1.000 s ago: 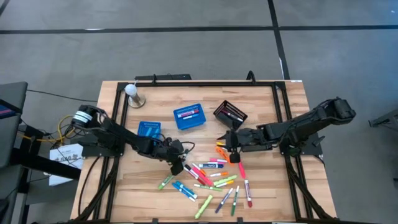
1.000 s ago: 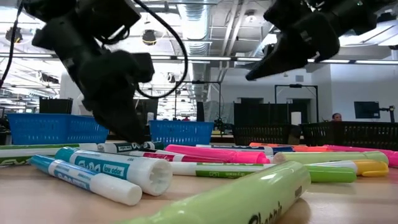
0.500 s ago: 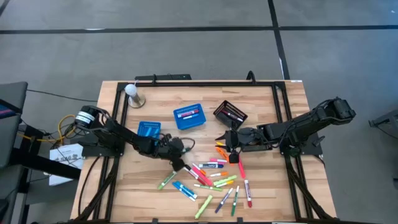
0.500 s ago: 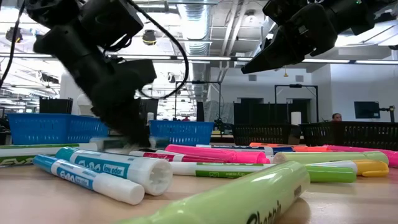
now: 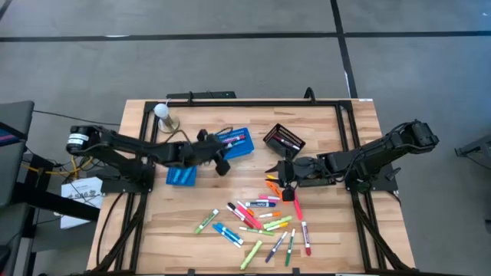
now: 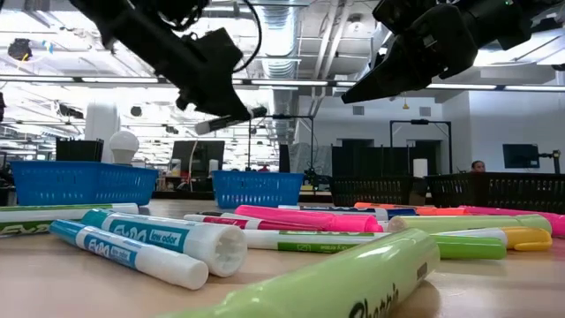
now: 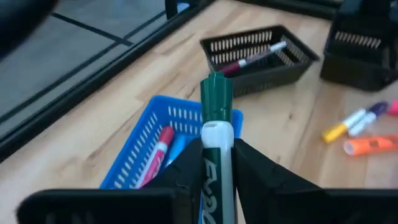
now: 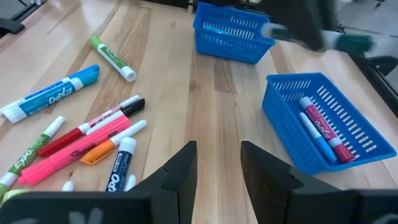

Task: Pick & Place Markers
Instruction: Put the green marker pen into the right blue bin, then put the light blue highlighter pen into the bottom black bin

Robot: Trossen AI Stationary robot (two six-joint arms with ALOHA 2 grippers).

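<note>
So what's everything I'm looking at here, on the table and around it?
Table: one, pale wood, black frame.
Blue baskets: two, blue plastic, left of centre; the one nearer the black basket holds red and blue markers.
Black mesh basket: one, black, rear centre, markers inside.
Loose markers: roughly twenty, pink, green, blue, orange and red, front centre.
Green-capped marker: one, white with a green cap, in the air above a blue basket.
White bulb-shaped object: one, white, rear left corner.
Person: one, far back in the room.
Left end effector: one, dark, shut on the green-capped marker.
Right end effector: one, dark, open, hovering at the pile's rear edge.
</note>
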